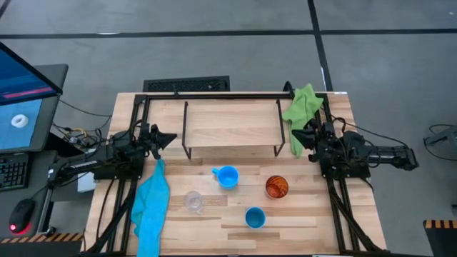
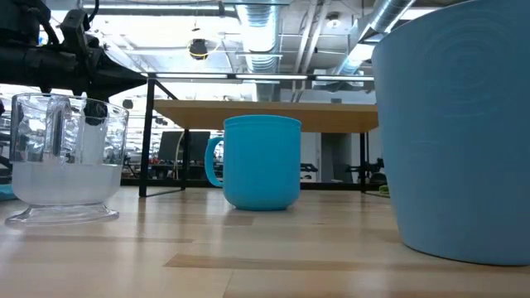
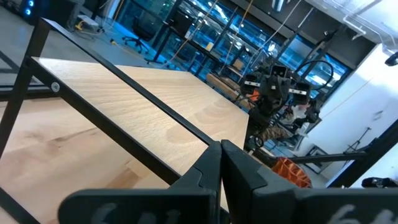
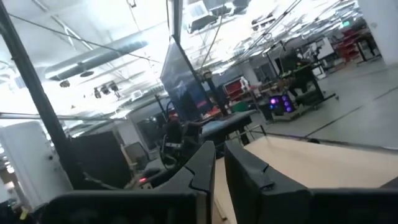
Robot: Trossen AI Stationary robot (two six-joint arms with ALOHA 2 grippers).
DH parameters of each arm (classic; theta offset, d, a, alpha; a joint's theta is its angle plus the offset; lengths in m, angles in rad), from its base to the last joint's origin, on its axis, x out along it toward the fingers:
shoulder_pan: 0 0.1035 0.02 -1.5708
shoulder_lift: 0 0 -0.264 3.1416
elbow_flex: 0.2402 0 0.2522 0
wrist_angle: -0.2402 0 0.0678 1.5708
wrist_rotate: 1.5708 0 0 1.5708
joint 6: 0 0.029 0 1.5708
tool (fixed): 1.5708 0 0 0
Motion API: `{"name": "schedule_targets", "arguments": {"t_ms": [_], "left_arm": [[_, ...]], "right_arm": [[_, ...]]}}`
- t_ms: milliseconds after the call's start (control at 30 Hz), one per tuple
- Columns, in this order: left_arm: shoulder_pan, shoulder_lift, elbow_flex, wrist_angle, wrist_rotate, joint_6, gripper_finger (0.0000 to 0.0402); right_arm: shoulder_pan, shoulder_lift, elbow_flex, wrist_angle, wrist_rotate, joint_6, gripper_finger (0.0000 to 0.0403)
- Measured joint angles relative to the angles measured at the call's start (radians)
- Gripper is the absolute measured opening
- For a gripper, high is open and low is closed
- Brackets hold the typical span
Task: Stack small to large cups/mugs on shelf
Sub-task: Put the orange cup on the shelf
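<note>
The shelf (image 1: pixel 232 125) stands on black wire legs at the table's far middle; it also shows in the low view (image 2: pixel 265 112). In front of it stand a light-blue mug with handle (image 1: pixel 227 176), an orange cup (image 1: pixel 277 187), a blue cup (image 1: pixel 255 217) and a clear glass cup (image 1: pixel 193 201), each upright on its base and apart from the others. My left gripper (image 1: pixel 168 138) is shut and empty off the shelf's left end. My right gripper (image 1: pixel 296 135) is part open and empty off the shelf's right end.
A green cloth (image 1: pixel 301 107) hangs over the frame at the far right, beside my right gripper. A teal cloth (image 1: pixel 151 203) lies along the table's left side, next to the glass cup. Black frame rails run along both table sides.
</note>
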State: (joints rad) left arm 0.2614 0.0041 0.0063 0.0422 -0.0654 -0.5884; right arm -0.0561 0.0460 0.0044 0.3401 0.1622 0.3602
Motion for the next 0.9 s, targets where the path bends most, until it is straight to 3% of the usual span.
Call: {"name": "schedule_targets", "arguments": {"t_ms": [267, 500, 700, 900], "left_arm": [[0.0, 0.0, 0.0, 0.001, 0.0, -0.014, 0.0011], [0.0, 0.0, 0.0, 0.047, 0.001, -0.062, 0.0081], [0.0, 0.0, 0.0, 0.151, 0.021, -0.123, 0.014], [0.0, 0.004, 0.028, 0.234, 0.114, -0.206, 0.0157]], "right_arm": [[0.0, 0.0, 0.0, -0.003, 0.034, -0.001, 0.0061], [0.0, 0.0, 0.0, 0.012, 0.127, -0.001, 0.0075], [0.0, 0.001, 0.021, 0.034, 0.17, -0.005, 0.0124], [0.0, 0.001, 0.123, 0.056, 0.192, -0.097, 0.0187]]}}
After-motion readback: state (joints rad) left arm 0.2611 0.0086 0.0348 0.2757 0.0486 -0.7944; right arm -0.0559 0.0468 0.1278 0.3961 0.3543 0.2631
